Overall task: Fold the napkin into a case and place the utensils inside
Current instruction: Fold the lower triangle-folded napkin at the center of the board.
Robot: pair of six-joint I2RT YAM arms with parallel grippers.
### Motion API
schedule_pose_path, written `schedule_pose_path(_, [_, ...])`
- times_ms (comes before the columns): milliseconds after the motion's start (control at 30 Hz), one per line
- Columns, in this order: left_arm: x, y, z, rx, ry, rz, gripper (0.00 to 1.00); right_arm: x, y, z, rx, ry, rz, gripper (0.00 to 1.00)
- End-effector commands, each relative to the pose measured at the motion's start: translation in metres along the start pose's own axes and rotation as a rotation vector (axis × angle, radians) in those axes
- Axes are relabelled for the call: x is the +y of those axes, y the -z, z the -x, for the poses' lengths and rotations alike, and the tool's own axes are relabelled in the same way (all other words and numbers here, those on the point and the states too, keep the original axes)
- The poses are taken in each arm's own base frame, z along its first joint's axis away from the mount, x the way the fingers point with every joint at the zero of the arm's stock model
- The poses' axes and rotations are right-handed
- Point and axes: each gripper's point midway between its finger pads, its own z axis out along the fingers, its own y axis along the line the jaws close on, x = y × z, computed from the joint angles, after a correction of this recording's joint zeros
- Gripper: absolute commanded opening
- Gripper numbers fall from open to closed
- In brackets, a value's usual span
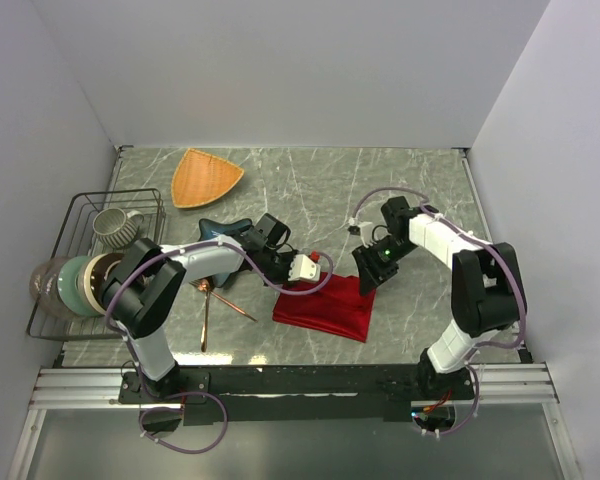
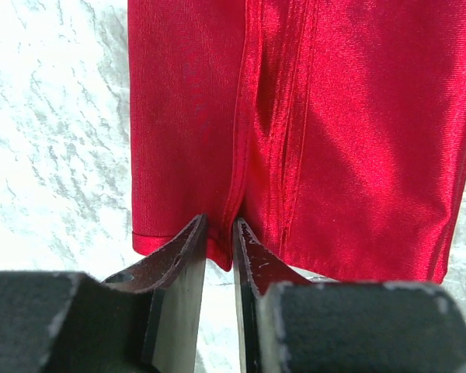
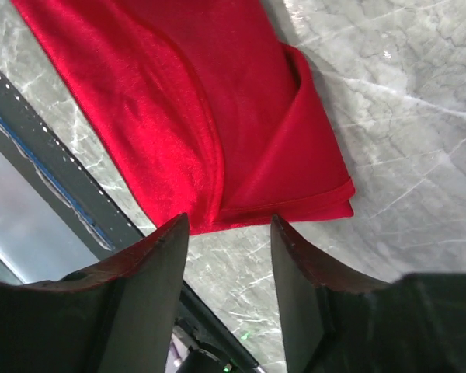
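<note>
- The napkin (image 1: 325, 308) looks soft and slippery; pinch its folded hem.
- Your left claw (image 2: 219, 233) sits narrow at that hem, grip unclear; your right claw (image 3: 229, 233) is wide, empty.

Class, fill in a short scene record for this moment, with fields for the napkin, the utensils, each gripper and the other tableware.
napkin: red, folded, lying flat on the table
utensils: on the table left of the napkin, not inside it
left gripper: jaws nearly together at the napkin's edge; grip unclear
right gripper: open at the napkin's corner, holding nothing
other: orange plate, blue dish, wire rack holding a mug
</note>
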Motion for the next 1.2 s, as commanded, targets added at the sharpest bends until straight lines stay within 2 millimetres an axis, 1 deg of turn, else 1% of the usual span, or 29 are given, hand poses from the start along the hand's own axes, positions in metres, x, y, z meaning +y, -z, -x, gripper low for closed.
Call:
schedule_pose_path(0, [0.005,0.008,0.017,-0.045,-0.035,0.023,0.27,0.000,0.006,0.018,-0.023,-0.035,-0.003,0.50])
schedule_pose_path(100, [0.003,0.008,0.016,-0.043,-0.035,0.022,0.31,-0.002,0.001,0.015,0.002,-0.051,0.014,0.43])
schedule_pose_path(133, [0.003,0.009,0.017,-0.042,-0.034,0.024,0.33,-0.002,-0.001,0.014,0.010,-0.056,0.020,0.37])
schedule_pose_path(200, [0.002,0.011,0.019,-0.054,-0.033,0.020,0.34,-0.004,-0.005,0.012,0.034,-0.064,0.023,0.31])
schedule_pose_path(233, [0.002,0.012,0.021,-0.058,-0.034,0.022,0.36,-0.005,-0.005,0.012,0.040,-0.069,0.026,0.25])
schedule_pose_path(300, [0.002,0.016,0.025,-0.071,-0.029,0.026,0.41,-0.007,-0.008,0.008,0.062,-0.066,0.024,0.19])
schedule_pose_path(333, [0.002,0.017,0.027,-0.075,-0.019,0.026,0.42,-0.007,-0.009,0.007,0.071,-0.065,0.023,0.13])
schedule_pose_path(400, [0.004,0.020,0.034,-0.093,-0.018,0.029,0.45,-0.009,-0.011,0.005,0.087,-0.056,0.013,0.09])
schedule_pose_path(433, [0.004,0.021,0.036,-0.096,-0.015,0.027,0.46,-0.009,-0.012,0.004,0.091,-0.054,0.013,0.05])
schedule_pose_path(500, [0.006,0.022,0.041,-0.112,-0.016,0.030,0.49,-0.009,-0.014,0.002,0.104,-0.049,0.012,0.02])
schedule_pose_path(600, [0.008,0.018,0.045,-0.113,-0.022,0.033,0.52,-0.009,-0.017,0.000,0.119,-0.035,0.001,0.00])
schedule_pose_path(667, [0.009,0.014,0.048,-0.115,-0.027,0.038,0.53,-0.012,-0.018,-0.001,0.126,-0.033,-0.018,0.00])
schedule_pose_path(733, [0.010,0.012,0.050,-0.115,-0.035,0.039,0.56,-0.015,-0.019,-0.003,0.135,-0.033,-0.029,0.00])
schedule_pose_path(867, [0.008,0.002,0.050,-0.102,-0.057,0.040,0.58,-0.024,-0.021,-0.010,0.159,-0.021,-0.081,0.00])
schedule_pose_path(1033, [0.000,-0.010,0.043,-0.073,-0.073,0.016,0.54,-0.031,-0.023,-0.013,0.167,-0.006,-0.108,0.00])
schedule_pose_path(1167, [-0.006,-0.017,0.031,-0.035,-0.065,0.001,0.50,-0.036,-0.025,-0.014,0.169,0.002,-0.130,0.00])
